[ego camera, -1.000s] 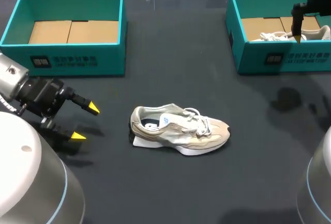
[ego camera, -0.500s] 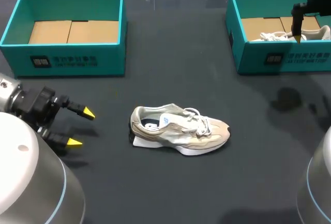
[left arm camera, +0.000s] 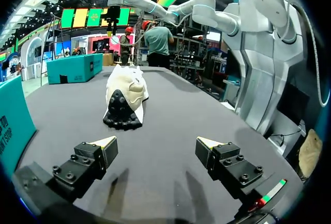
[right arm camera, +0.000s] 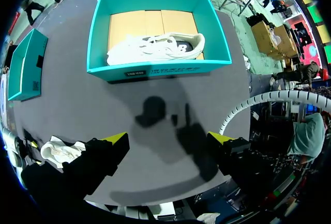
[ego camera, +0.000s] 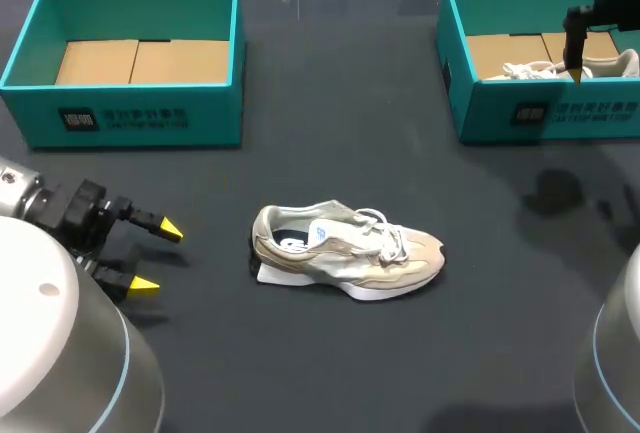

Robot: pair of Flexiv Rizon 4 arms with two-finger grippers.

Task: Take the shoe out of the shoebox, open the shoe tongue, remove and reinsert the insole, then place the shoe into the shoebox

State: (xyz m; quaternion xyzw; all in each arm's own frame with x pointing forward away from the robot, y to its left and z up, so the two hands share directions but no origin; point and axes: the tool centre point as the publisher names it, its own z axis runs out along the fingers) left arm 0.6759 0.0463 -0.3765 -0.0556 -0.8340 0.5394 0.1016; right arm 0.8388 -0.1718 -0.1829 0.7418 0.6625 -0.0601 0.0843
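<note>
1. Your left gripper (ego camera: 158, 257) (left arm camera: 155, 144) is low over the table (ego camera: 330, 373) near its left edge. Its fingers are wide apart and hold nothing.
2. You find the shoe (ego camera: 345, 250) (left arm camera: 124, 97) in the middle of the table, standing on its sole. Its heel is turned toward the left gripper and its toe toward the right side. Shoe and gripper are well apart.
3. Your right gripper (ego camera: 577, 73) (right arm camera: 168, 137) hangs high above the table, by the front wall of the right shoebox (ego camera: 540, 113) (right arm camera: 155, 70). Its fingers are spread and grip nothing.
4. A second shoe (ego camera: 560, 68) (right arm camera: 155, 48), white, lies inside the right shoebox.
5. The left shoebox (ego camera: 140, 118) stands at the far left of the table and shows its brown cardboard floor.
</note>
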